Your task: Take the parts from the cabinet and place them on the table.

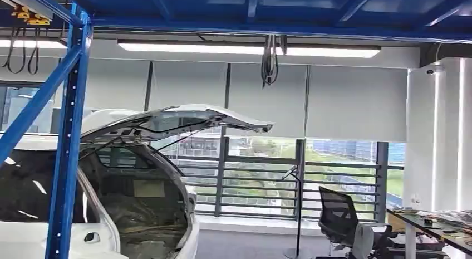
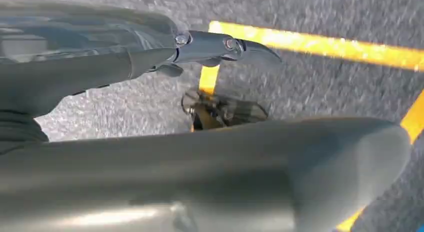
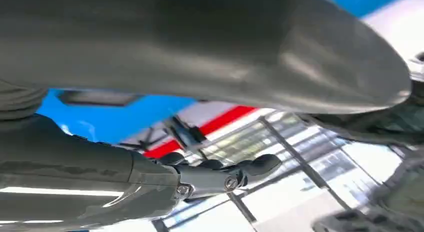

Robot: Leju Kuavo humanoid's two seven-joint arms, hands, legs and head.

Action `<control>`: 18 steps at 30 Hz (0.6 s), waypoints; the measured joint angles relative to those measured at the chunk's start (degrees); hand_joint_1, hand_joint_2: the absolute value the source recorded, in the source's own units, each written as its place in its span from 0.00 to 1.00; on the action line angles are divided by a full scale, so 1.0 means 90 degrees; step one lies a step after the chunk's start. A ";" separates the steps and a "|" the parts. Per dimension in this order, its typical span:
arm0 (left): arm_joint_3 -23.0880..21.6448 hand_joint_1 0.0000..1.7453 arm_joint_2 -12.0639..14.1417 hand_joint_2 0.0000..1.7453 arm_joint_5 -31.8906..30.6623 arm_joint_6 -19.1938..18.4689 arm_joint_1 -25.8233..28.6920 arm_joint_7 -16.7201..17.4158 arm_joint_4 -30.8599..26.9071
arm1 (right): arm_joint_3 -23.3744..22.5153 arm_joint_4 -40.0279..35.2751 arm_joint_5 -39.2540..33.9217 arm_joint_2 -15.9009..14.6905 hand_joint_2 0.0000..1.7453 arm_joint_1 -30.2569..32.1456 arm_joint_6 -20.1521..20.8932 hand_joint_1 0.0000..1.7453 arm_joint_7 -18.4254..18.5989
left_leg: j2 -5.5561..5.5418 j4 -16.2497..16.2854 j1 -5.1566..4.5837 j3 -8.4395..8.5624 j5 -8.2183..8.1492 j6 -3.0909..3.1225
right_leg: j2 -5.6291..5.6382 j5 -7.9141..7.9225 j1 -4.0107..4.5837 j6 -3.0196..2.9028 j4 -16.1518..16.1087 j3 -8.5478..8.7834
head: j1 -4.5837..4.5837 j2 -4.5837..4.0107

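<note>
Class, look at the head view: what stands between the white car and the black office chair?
A thin floor stand on a round base, before the window railing, stands between the car and chair.

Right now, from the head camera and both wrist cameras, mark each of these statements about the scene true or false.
1. The white car has its rear hatch raised. True.
2. An office chair stands in front of the window railing. True.
3. The left robot hand holds a part. False: nothing is in it; it hangs over grey floor with yellow lines.
4. The shelf post is red. False: it is blue.
5. The ceiling light is off. False: it glows.
</note>
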 joint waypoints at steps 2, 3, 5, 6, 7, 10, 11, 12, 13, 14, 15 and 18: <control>0.0017 0.00 -0.0005 0.00 0.0022 0.0007 0.0009 0.0000 0.0000 | -0.0126 -0.0175 0.0338 0.0000 0.00 0.0215 -0.0206 0.00 0.0010 | -0.0001 -0.0007 -0.0004 0.0162 -0.0106 -0.0009 | -0.0003 0.0781 0.0110 -0.0104 -0.1051 0.0326 | 0.0000 0.0000; 0.0022 0.00 -0.0019 0.00 0.0029 0.0007 0.0013 0.0000 0.0000 | -0.0172 -0.0250 0.0605 0.0000 0.00 0.0307 -0.0339 0.00 0.0024 | -0.0008 -0.0030 0.0005 0.0207 -0.0144 -0.0030 | -0.0004 0.0918 0.0183 -0.0170 -0.1350 0.0448 | 0.0002 0.0000; 0.0034 0.00 -0.0075 0.00 0.0070 0.0010 -0.0009 0.0000 0.0002 | -0.0221 -0.0373 0.1236 0.0039 1.00 0.0491 -0.0621 0.00 0.0143 | -0.0018 -0.0054 0.0007 0.0192 -0.0177 -0.0087 | 0.0001 0.0720 0.0218 -0.0332 -0.1475 0.0447 | -0.0005 0.0005; 0.0046 0.00 -0.0085 0.00 0.0082 0.0010 0.0012 0.0000 0.0002 | -0.0252 -0.0487 0.1516 0.0060 1.00 0.0653 -0.0754 0.00 0.0211 | -0.0010 -0.0014 -0.0006 0.0244 -0.0144 -0.0109 | 0.0011 0.0869 0.0213 -0.0302 -0.1536 0.0481 | -0.0002 0.0000; 0.0063 0.00 -0.0087 0.00 0.0097 0.0014 0.0022 -0.0002 0.0002 | -0.0250 -0.0547 0.1730 0.0114 1.00 0.0781 -0.0850 0.00 0.0263 | -0.0003 -0.0079 -0.0017 0.0306 -0.0191 -0.0071 | 0.0018 0.0864 0.0181 -0.0153 -0.1574 0.0552 | -0.0002 0.0000; 0.0100 0.00 -0.0090 0.00 0.0119 0.0024 0.0000 -0.0007 0.0002 | -0.0277 -0.0735 0.2594 0.0243 1.00 0.1123 -0.1262 0.00 0.0582 | -0.0003 -0.0175 -0.0017 0.0380 -0.0240 -0.0074 | 0.0024 0.0833 0.0186 -0.0171 -0.1571 0.0562 | -0.0002 0.0000; 0.0107 0.00 -0.0090 0.00 0.0121 0.0039 -0.0004 -0.0010 0.0002 | -0.0282 -0.0799 0.2977 0.0294 1.00 0.1218 -0.1422 0.00 0.0730 | -0.0003 -0.0193 -0.0019 0.0386 -0.0240 -0.0075 | 0.0024 0.0822 0.0184 -0.0188 -0.1571 0.0560 | -0.0002 0.0000; 0.0117 0.00 -0.0090 0.00 0.0121 0.0058 -0.0003 -0.0010 0.0002 | -0.0286 -0.0835 0.3326 0.0357 1.00 0.1292 -0.1552 0.00 0.0877 | -0.0003 -0.0208 -0.0020 0.0393 -0.0241 -0.0075 | 0.0027 0.0816 0.0184 -0.0196 -0.1571 0.0558 | -0.0002 0.0000; 0.0129 0.00 -0.0087 0.00 0.0121 0.0068 -0.0003 -0.0010 0.0002 | -0.0298 -0.0852 0.3636 0.0422 1.00 0.1348 -0.1653 0.00 0.1034 | -0.0001 -0.0220 -0.0020 0.0398 -0.0242 -0.0077 | 0.0031 0.0812 0.0184 -0.0204 -0.1571 0.0558 | -0.0002 0.0000; 0.0138 0.00 -0.0087 0.00 0.0121 0.0078 -0.0007 -0.0010 0.0002 | -0.0299 -0.0864 0.3930 0.0483 1.00 0.1400 -0.1736 0.00 0.1237 | 0.0000 -0.0229 -0.0020 0.0404 -0.0243 -0.0078 | 0.0032 0.0807 0.0184 -0.0211 -0.1571 0.0559 | -0.0002 0.0000; 0.0143 0.00 -0.0087 0.00 0.0119 0.0080 -0.0019 -0.0010 0.0002 | -0.0291 -0.0872 0.4168 0.0529 1.00 0.1456 -0.1782 0.00 0.1442 | 0.0000 -0.0236 -0.0019 0.0406 -0.0241 -0.0081 | 0.0031 0.0803 0.0184 -0.0217 -0.1570 0.0560 | -0.0002 0.0000; 0.0158 0.00 -0.0090 0.00 0.0116 0.0083 -0.0018 -0.0012 0.0002 | -0.0252 -0.0874 0.4595 0.0595 1.00 0.1597 -0.1799 0.00 0.1919 | 0.0000 -0.0242 -0.0015 0.0407 -0.0240 -0.0098 | 0.0029 0.0799 0.0187 -0.0224 -0.1568 0.0563 | -0.0002 0.0000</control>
